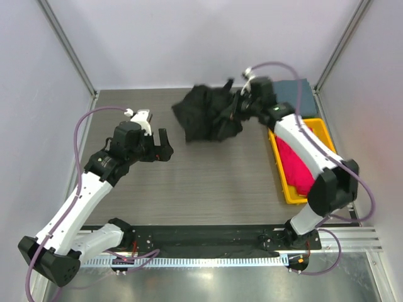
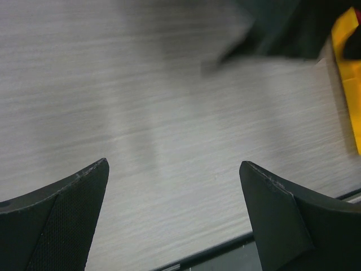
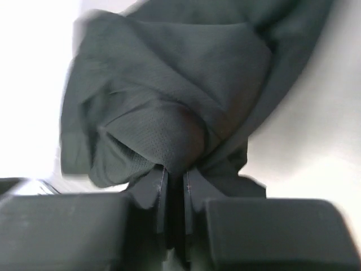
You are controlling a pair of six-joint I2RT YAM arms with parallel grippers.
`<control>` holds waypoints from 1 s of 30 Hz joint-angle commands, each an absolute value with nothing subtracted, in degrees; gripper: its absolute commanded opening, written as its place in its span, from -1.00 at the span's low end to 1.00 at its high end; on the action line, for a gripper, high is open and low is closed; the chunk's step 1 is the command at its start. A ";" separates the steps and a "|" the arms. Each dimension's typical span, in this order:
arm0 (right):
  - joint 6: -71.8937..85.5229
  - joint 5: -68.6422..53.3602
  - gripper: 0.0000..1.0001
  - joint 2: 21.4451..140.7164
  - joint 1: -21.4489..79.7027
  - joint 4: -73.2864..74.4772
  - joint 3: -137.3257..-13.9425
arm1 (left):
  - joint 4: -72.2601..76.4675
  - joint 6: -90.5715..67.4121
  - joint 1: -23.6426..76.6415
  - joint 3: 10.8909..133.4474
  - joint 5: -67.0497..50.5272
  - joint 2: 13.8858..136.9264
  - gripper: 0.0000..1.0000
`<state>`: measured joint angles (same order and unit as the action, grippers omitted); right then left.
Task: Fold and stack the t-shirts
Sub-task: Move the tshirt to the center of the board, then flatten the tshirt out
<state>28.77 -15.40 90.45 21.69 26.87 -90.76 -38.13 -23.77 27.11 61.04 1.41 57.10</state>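
A crumpled black t-shirt (image 1: 208, 113) hangs bunched above the back middle of the table. My right gripper (image 1: 241, 108) is shut on its right edge; in the right wrist view the cloth (image 3: 169, 113) is pinched between the two fingers at the right gripper (image 3: 176, 172). A slate grey-blue t-shirt (image 1: 298, 94) lies folded at the back right corner. A magenta-red t-shirt (image 1: 296, 162) lies in the yellow tray. My left gripper (image 1: 162, 148) stands open over bare table left of centre, well apart from the black shirt; its fingers (image 2: 67, 209) frame nothing but wood.
The yellow plastic tray (image 1: 281, 171) runs along the right side of the table, under my right arm. Walls close in the table on the left, back and right. A dark rail crosses the near edge by the arm bases.
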 commanded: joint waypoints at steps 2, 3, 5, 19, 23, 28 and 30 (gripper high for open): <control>29.72 -8.63 -0.36 93.68 29.25 18.10 -77.00 | -45.16 -26.01 27.25 62.93 0.35 58.35 0.95; 29.27 -7.13 -0.29 93.87 30.92 18.98 -76.21 | -45.61 -26.54 27.25 62.41 0.26 58.45 0.95; 29.70 -5.54 -0.17 93.61 31.11 19.94 -74.45 | -44.74 -27.50 27.25 60.31 0.26 58.71 0.95; 22.59 0.79 0.01 82.98 30.50 24.26 -64.61 | -30.60 -39.80 27.25 52.48 -6.41 77.86 0.79; 21.71 -2.90 0.02 80.25 30.24 24.26 -62.84 | -26.02 -42.01 27.33 51.68 -7.99 84.18 0.72; 21.88 -2.73 0.01 78.49 30.23 24.26 -60.74 | -25.93 -41.84 27.25 54.14 -6.42 90.17 0.55; 23.98 -0.71 -0.03 78.14 30.23 24.26 -59.86 | -26.89 -41.84 27.25 55.11 -3.36 90.53 0.54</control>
